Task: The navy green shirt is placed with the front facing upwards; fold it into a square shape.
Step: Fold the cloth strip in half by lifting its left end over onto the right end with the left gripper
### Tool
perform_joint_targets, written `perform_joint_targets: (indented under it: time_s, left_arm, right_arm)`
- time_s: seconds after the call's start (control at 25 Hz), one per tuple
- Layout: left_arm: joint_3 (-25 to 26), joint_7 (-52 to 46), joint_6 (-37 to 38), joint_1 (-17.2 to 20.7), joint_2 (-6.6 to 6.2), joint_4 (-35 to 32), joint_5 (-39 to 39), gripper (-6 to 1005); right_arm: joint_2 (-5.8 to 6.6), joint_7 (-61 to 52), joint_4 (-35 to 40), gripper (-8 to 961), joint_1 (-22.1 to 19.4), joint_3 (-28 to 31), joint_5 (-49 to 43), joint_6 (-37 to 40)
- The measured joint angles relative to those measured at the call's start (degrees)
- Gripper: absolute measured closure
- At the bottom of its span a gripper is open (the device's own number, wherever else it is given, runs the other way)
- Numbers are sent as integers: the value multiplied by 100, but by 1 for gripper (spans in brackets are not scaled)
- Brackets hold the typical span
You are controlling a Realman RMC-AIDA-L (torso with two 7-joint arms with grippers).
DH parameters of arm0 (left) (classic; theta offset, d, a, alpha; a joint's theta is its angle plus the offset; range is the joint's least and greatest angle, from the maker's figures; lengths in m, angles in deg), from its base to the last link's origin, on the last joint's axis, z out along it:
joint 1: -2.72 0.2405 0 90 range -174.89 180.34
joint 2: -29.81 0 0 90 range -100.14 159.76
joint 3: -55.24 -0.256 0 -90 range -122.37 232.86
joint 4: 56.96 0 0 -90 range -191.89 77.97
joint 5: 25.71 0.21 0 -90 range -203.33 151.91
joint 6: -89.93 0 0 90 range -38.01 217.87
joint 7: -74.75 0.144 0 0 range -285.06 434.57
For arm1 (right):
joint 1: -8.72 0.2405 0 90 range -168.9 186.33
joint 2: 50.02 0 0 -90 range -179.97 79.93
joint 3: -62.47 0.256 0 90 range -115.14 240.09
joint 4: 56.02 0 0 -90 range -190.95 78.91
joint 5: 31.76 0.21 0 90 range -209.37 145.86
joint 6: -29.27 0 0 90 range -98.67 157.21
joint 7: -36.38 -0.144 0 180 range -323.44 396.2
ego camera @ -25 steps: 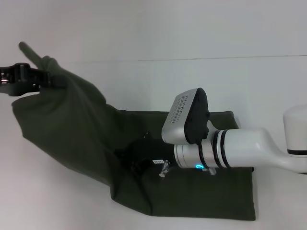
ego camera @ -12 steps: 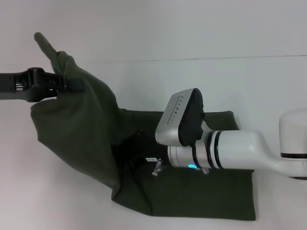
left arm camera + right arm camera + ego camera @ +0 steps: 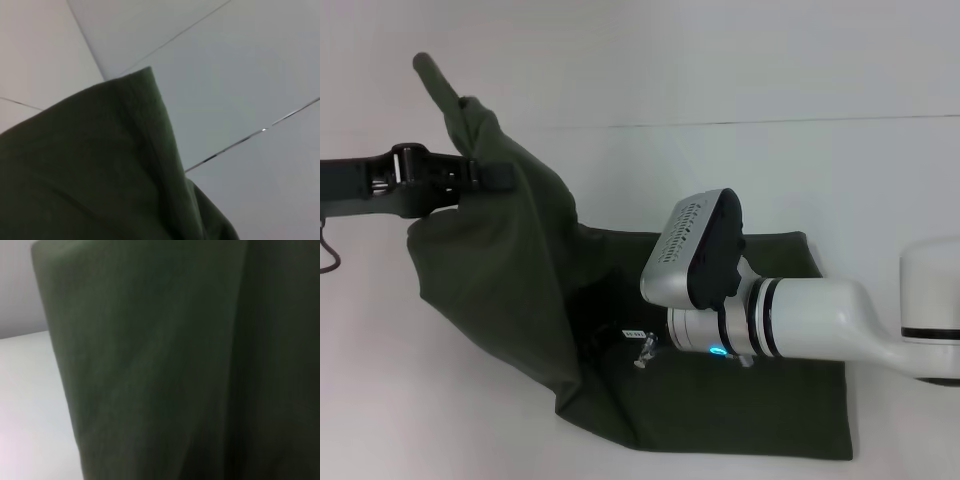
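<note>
**Olive cloth lifted at the table's left side, mid-fold**

Olive-green and limp, the navy green shirt [image 3: 700, 400] lies flat toward the table's [image 3: 880, 180] near right corner, while its left part hangs raised. The left hand [image 3: 480, 175] is clamped on that raised edge, above the table's left side. The right arm reaches over the flat part; whether the right hand [image 3: 645, 350] grips cloth cannot be told. To fold well, the lifted edge should probably travel rightward, taut and level, landing square on the flat layer while that layer is pinned. Counted: one shirt, two hands, one table.
</note>
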Motion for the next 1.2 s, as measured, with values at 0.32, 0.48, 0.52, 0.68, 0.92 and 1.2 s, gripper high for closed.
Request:
perform_joint_targets:
  time_s: [0.32, 0.48, 0.52, 0.68, 0.92, 1.2]
  left_arm:
    - [12, 12, 171, 16, 1, 6, -175, 925]
    - [-15, 21, 274, -4, 21, 58, -302, 925]
    - [-22, 25, 303, -11, 35, 68, -319, 925]
    - [-31, 29, 394, -26, 92, 73, -353, 925]
    - [-35, 37, 478, -28, 133, 73, -411, 925]
    - [-36, 76, 364, -30, 143, 71, -414, 924]
  right_arm:
    - [15, 3, -3, 953, -126, 116, 0, -137]
    - [7, 38, -14, 953, -128, 120, -5, -140]
    - [4, 60, -24, 953, -124, 120, -6, -141]
    - [2, 156, -53, 954, -99, 127, -8, -133]
    - [0, 164, -64, 954, -38, 138, -9, -40]
    - [0, 196, -73, 953, -31, 160, -8, -44]
